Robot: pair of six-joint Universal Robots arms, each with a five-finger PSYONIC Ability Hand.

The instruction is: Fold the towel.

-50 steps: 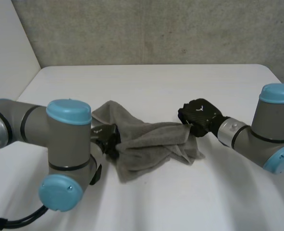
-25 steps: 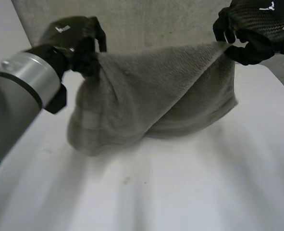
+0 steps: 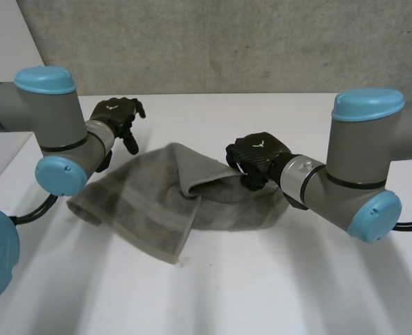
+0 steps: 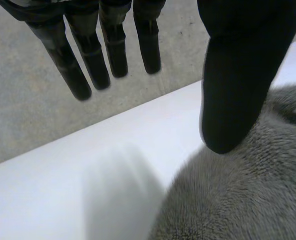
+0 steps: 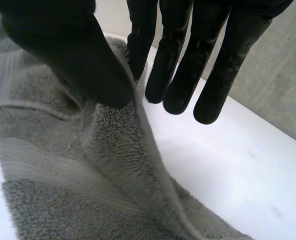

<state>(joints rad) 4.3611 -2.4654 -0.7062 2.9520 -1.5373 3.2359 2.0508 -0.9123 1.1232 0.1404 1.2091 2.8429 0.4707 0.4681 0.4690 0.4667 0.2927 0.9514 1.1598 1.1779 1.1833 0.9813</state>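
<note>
I see the left hand (image 3: 116, 116) open and holding nothing, while the right hand (image 3: 256, 154) pinches a raised fold of the towel (image 3: 150, 199) on the table (image 3: 275, 279).

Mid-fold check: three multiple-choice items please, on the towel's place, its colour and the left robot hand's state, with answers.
1. Where does the towel lie? A) on the white table B) draped over an arm C) wholly in the air
2. Its colour? A) blue B) grey C) red
3. The left robot hand is: A) shut on the towel B) curled, empty C) open, holding nothing
Answers: 1 A, it rests on the table, one edge pinched by the right robot hand; 2 B, grey pile in all views; 3 C, its fingers are straight, nothing against the thumb.
</note>
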